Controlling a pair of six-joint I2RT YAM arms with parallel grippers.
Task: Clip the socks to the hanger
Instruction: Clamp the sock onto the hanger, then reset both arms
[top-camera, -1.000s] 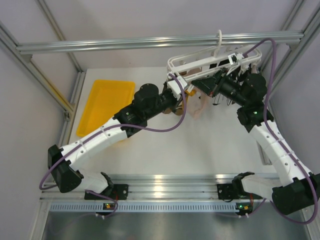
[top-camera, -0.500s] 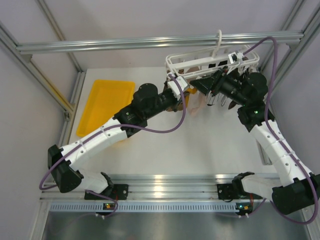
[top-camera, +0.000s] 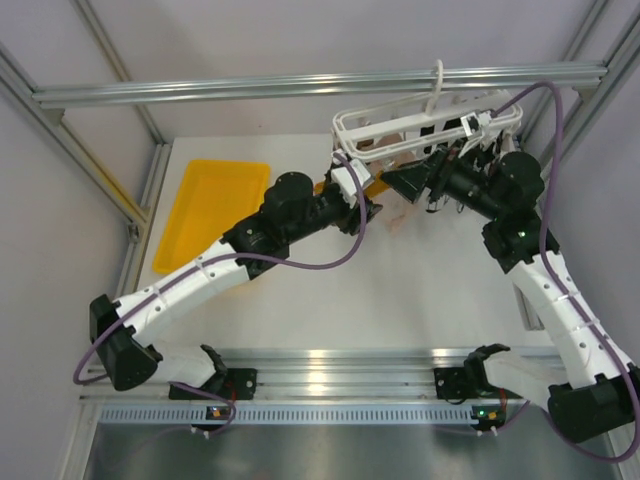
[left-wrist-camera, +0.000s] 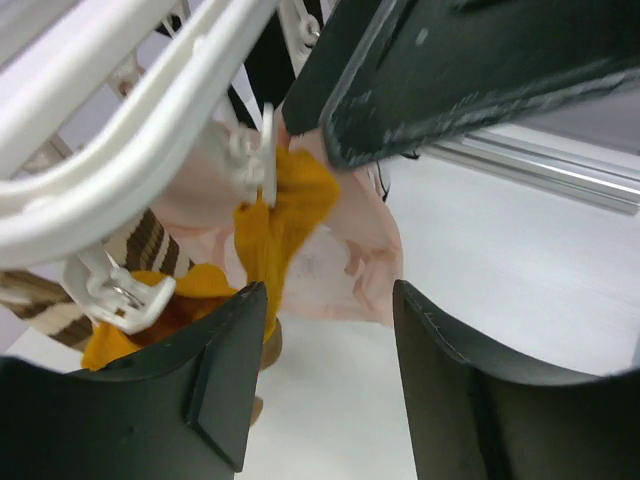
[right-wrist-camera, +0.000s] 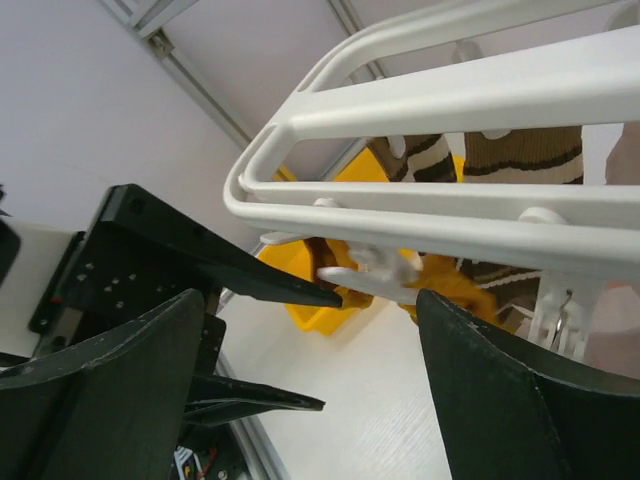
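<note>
While the hanger (right-wrist-camera: 420, 110) is hanging just above the fingers (right-wrist-camera: 120, 400), left gripper (left-wrist-camera: 325, 300) and right gripper (right-wrist-camera: 310, 310) are both gaping, gripping nothing; mustard sock (left-wrist-camera: 285, 215) is dangling just beyond left fingertips (left-wrist-camera: 225, 330).

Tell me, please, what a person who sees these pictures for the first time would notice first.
The white hanger hooked on the aluminium bar right of centre stands out, with the left arm and the right arm meeting under it, jaws open. In the left wrist view a mustard sock hangs from a white clip. A yellow tray lies on the table at the far left.
</note>
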